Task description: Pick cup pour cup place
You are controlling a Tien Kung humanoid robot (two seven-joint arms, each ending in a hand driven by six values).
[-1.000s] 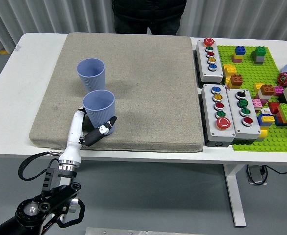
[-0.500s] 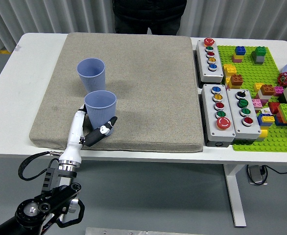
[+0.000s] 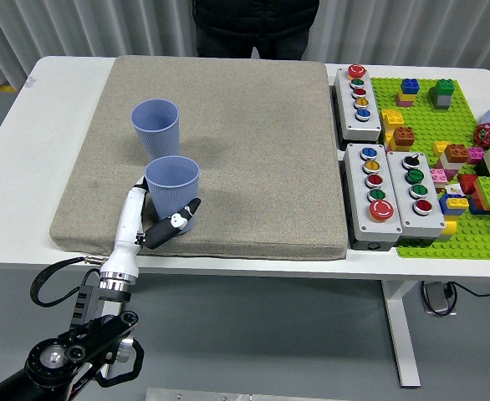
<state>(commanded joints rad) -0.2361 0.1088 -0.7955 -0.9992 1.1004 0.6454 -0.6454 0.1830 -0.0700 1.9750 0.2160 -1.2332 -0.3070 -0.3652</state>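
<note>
Now I see the near cup (image 3: pixel 172 184) has edged slightly right on the grey mat (image 3: pixel 253 125) since a second ago. My left robot hand (image 3: pixel 157 224) wraps its base, fingers curled around it, upright, near the mat's front edge. The far cup (image 3: pixel 155 126) stands just behind. Bare mat lies open to the right, the tabletop (image 3: pixel 28 142) to the left.

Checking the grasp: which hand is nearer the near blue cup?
Left. The left hand has its fingers around the base of the near blue cup on the mat; the right hand is out of view.
</note>
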